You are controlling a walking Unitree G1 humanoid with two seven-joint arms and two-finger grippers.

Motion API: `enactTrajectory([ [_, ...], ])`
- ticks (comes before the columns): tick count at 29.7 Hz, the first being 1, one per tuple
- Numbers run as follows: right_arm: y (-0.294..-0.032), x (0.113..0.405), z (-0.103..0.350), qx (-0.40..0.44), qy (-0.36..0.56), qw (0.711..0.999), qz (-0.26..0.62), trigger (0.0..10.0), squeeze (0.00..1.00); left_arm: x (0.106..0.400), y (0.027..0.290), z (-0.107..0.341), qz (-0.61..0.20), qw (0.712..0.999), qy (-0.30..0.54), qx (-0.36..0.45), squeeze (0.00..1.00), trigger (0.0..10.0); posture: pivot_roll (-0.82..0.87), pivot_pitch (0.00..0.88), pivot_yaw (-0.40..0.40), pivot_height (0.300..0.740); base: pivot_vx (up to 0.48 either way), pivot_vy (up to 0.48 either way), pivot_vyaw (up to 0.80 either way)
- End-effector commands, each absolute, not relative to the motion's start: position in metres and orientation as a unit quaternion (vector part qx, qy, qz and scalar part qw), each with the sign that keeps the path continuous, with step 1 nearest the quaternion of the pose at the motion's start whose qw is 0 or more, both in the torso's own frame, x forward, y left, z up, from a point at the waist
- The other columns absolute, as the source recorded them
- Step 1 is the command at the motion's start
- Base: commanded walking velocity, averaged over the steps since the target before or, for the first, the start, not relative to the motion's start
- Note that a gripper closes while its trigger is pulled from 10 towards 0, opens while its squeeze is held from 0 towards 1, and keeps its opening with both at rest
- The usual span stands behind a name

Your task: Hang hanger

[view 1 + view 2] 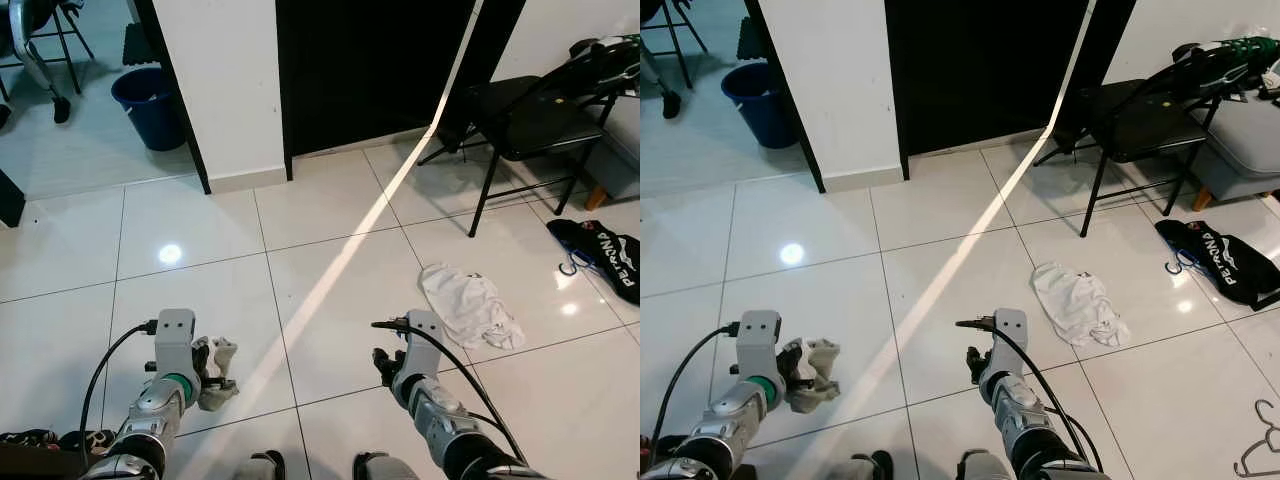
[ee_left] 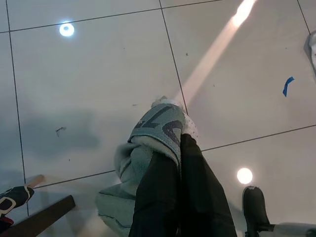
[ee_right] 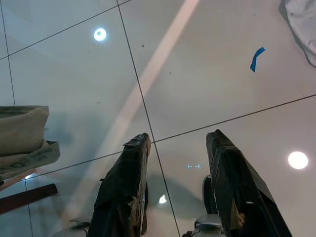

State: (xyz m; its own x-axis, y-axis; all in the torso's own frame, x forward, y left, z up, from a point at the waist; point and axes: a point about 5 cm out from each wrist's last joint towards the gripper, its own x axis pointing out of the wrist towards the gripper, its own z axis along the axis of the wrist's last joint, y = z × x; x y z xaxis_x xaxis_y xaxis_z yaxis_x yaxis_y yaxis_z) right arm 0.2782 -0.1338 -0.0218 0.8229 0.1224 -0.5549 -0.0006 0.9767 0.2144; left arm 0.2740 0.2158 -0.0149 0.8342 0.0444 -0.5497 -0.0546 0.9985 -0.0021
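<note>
A thin pale wire hanger [image 1: 1257,445] lies on the white tiles at the far right, well to the right of my right arm. A blue hanger hook [image 1: 1177,265] pokes out beside a black bag [image 1: 1215,262]. My left gripper [image 1: 214,370] is held low over the floor, shut on a crumpled grey-green sock with dark lettering [image 2: 160,129]. My right gripper [image 3: 177,140] hovers over bare tile with its fingers [image 3: 126,177] open and nothing between them.
A white cloth [image 1: 470,305] lies on the floor just right of my right gripper. A black folding chair [image 1: 530,115] stands at the back right beside a grey sofa [image 1: 1245,150]. A dark doorway [image 1: 370,60] is ahead, a blue bucket [image 1: 150,105] at the back left.
</note>
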Motion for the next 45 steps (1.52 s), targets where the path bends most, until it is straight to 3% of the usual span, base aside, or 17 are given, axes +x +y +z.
enactTrajectory([
  [1,-0.133,0.272,-0.028,0.103,0.310,0.945,0.032,10.0,0.00,0.266,0.218,-0.023,0.029,0.951,0.309,-0.006,0.00,10.0,0.04,0.052,0.055,0.740,0.000,0.000,0.00],
  [13,-0.126,0.270,-0.029,0.101,0.315,0.943,0.041,10.0,0.00,0.263,0.219,-0.025,0.030,0.949,0.315,-0.002,0.00,10.0,0.06,0.058,0.042,0.740,0.000,0.000,0.00],
  [31,-0.090,0.266,-0.030,0.087,0.329,0.935,0.100,10.0,0.00,0.258,0.224,-0.028,0.035,0.944,0.327,0.015,0.00,10.0,0.11,0.065,0.016,0.740,0.000,0.000,0.00],
  [40,-0.101,0.270,-0.027,0.076,0.317,0.941,0.086,10.0,0.00,0.259,0.221,-0.028,0.021,0.943,0.332,0.028,0.00,10.0,0.07,0.087,0.043,0.740,0.000,0.000,0.00],
  [41,-0.114,0.273,-0.025,0.072,0.298,0.950,0.063,10.0,0.00,0.260,0.221,-0.027,0.012,0.941,0.337,0.038,0.00,10.0,0.04,0.084,0.083,0.740,0.000,0.000,0.00],
  [45,-0.127,0.277,-0.021,0.077,0.273,0.958,0.033,10.0,0.00,0.261,0.224,-0.026,0.000,0.939,0.337,0.066,0.00,10.0,0.02,0.080,0.109,0.740,0.000,0.000,0.00],
])
